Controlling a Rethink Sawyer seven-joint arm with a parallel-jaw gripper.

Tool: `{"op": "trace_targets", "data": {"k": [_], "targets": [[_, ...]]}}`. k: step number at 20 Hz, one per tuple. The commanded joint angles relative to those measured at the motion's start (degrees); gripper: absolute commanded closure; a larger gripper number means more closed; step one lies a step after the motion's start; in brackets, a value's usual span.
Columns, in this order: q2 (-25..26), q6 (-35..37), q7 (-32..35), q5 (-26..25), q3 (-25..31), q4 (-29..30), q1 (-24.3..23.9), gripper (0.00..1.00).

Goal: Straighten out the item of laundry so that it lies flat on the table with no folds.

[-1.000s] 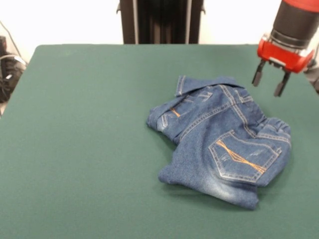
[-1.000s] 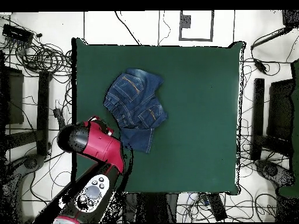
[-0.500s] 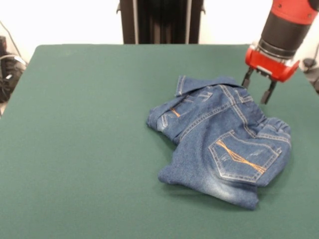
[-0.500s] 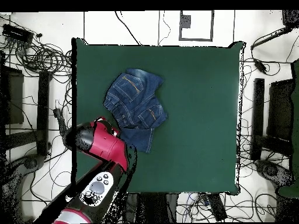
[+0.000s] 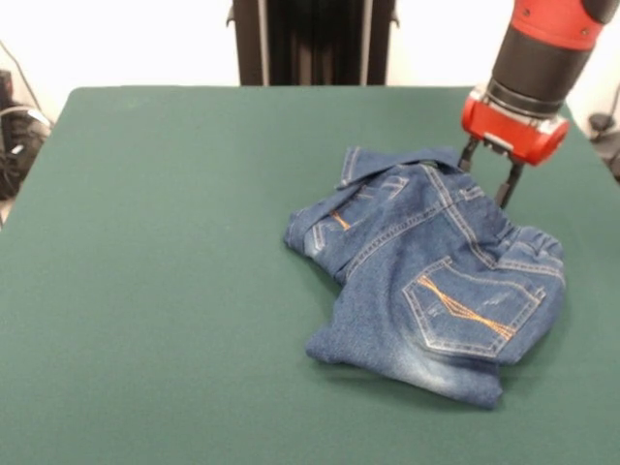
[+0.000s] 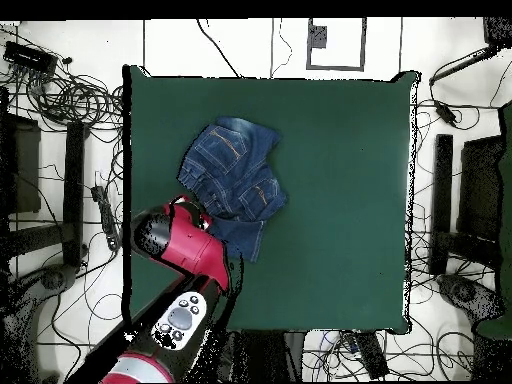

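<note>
Lowered and shifted inward since the earlier frames, the hand (image 5: 488, 179) is now seen at the far edge of the jeans (image 5: 436, 281), its two fingers spread with tips at the denim. One pair of jeans is seen, crumpled and folded over itself on the green table (image 5: 165, 271), toward one side. Cables (image 6: 60, 95) are strewn over the pale floor (image 6: 230, 45) around the table.

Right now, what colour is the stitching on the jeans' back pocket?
Orange, on the jeans' back pocket; clearest in the front view.
</note>
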Motion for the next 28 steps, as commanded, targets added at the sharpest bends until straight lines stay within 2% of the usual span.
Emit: {"op": "trace_targets", "data": {"k": [1,6,11,14,19,21,24,28], "targets": [[1.63,-5.52,11.09,-1.53,8.71,5.06,-1.07,0.00],[0.98,-5.73,10.98,-1.61,9.60,5.34,-1.48,0.00],[-1.51,-8.87,10.51,-2.06,13.07,7.63,-3.85,0.00],[-1.83,-9.10,10.56,-2.73,11.98,7.43,-3.29,0.00],[-2.96,-9.85,11.76,-3.12,13.61,8.62,-3.72,0.00],[-3.96,-7.40,11.92,-2.81,13.44,8.96,-3.49,0.00],[-4.34,0.30,13.10,-2.71,8.36,7.07,-0.16,0.00],[-5.73,5.23,13.61,-3.48,6.13,6.25,0.67,0.00]]}}
